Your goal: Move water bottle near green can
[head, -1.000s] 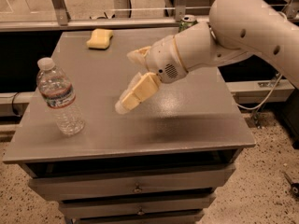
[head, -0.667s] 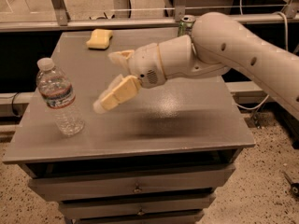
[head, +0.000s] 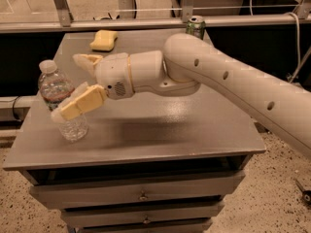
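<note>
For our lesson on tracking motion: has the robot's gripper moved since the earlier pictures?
Yes. The gripper has swung left: earlier it was right of the sponge, now it is left of it, with open jaws at the water bottle.

A white robot arm (head: pixel 233 81) reaches from the right across a grey surface (head: pixel 160 130). Its claw (head: pixel 65 87), fingers spread apart, meets a clear water bottle (head: pixel 54 87) standing near the left edge, and one finger crosses in front of the bottle. A green can (head: pixel 196 26) stands at the far edge, with a yellow sponge (head: pixel 103 40) to its left.
</note>
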`<state>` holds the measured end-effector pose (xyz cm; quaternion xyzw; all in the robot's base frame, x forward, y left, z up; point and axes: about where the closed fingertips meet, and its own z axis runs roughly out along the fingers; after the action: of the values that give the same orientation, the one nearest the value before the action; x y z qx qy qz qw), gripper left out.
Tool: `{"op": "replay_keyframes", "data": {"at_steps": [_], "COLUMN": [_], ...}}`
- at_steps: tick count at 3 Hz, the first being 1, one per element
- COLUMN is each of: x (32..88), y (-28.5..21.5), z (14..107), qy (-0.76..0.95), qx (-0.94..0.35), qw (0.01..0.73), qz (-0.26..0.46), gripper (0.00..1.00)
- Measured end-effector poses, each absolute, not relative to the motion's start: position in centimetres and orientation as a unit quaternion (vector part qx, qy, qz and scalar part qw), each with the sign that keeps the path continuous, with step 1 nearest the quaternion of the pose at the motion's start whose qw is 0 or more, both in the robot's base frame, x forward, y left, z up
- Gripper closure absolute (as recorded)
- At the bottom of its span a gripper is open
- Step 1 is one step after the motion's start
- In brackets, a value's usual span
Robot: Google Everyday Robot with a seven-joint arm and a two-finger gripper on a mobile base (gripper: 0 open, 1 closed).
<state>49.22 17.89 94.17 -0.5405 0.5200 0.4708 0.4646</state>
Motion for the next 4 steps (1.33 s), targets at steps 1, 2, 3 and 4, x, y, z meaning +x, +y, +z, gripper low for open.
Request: {"op": "replay_keyframes", "data": {"at_steps": [1,2,3,4], "x": [48.6,47.8,47.1,47.1], "y": [19.5,20.9,21.9,21.7], "z": [94.4,94.1,93.4,93.0], "qy": [0.507,0.5,0.498,0.503], "qx": [-0.538,-0.539,-0.54,-0.541], "qw": [0.469,0.46,0.45,0.445], "qz": [0.483,0.498,0.508,0.506], "gripper": [0.0,0.18,0.42,0.64]}}
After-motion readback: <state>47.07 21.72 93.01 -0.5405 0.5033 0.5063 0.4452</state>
